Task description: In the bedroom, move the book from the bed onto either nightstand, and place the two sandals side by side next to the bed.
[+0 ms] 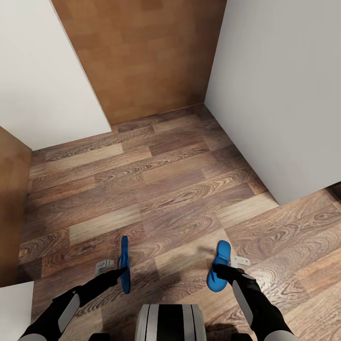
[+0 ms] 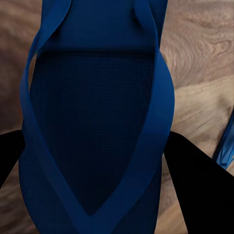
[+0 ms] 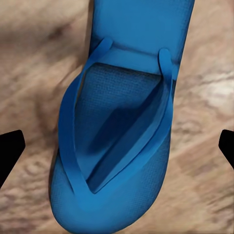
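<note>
From the head view we see each arm carrying one sandal above the wood-plank floor, in a narrow passage between white walls. The left pincer clamps the left sandal edge-on, so it shows as a thin blue strip; the right pincer clamps the right sandal with its sole turned more toward us. We judge both are held up and apart so they can be carried without dragging or knocking together.

In the left wrist view, the left sandal lies between the dark fingers, straps facing the camera, the pincer closed on it.

In the right wrist view, the right sandal sits between the black fingertips, which stand wider apart at its sides, floor blurred behind.
</note>
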